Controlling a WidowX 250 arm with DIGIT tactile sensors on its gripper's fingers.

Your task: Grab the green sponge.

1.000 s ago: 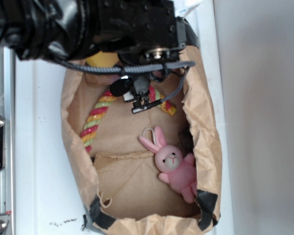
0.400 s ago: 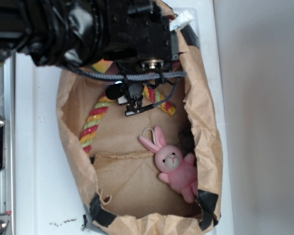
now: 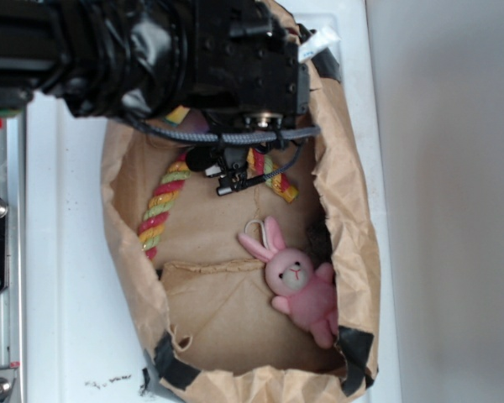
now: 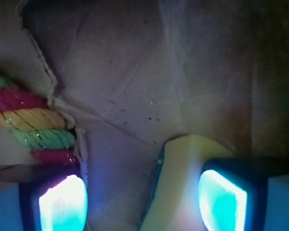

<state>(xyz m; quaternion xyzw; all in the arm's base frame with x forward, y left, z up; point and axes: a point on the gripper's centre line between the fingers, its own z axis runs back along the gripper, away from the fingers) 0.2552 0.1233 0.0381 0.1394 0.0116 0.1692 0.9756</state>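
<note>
Seen from the wrist, at the bottom edge of the frame: gripper [image 4: 139, 202] spread wide, clenched on nothing, its two lit pads [image 4: 62, 204] in the lower left and lower right corners. Between them, but crowding the right pad and partly tucked behind it, the green sponge [image 4: 183, 183], yellow foam up, a thin dark scouring edge down its left side. Long axis running roughly up the frame, bottom centre to centre right, so off-centre toward the right pad, with open paper on the left. Likely needs a small shift rightward before closing. Farther up, at the left edge, the striped rope [image 4: 31, 127], running down behind the left pad. Beyond, only the creased floor of the paper bag [image 4: 135, 72]. From the exterior camera, sponge hidden under the arm in the upper part of the bag; pink bunny [image 3: 301, 284] well apart, lower right.
</note>
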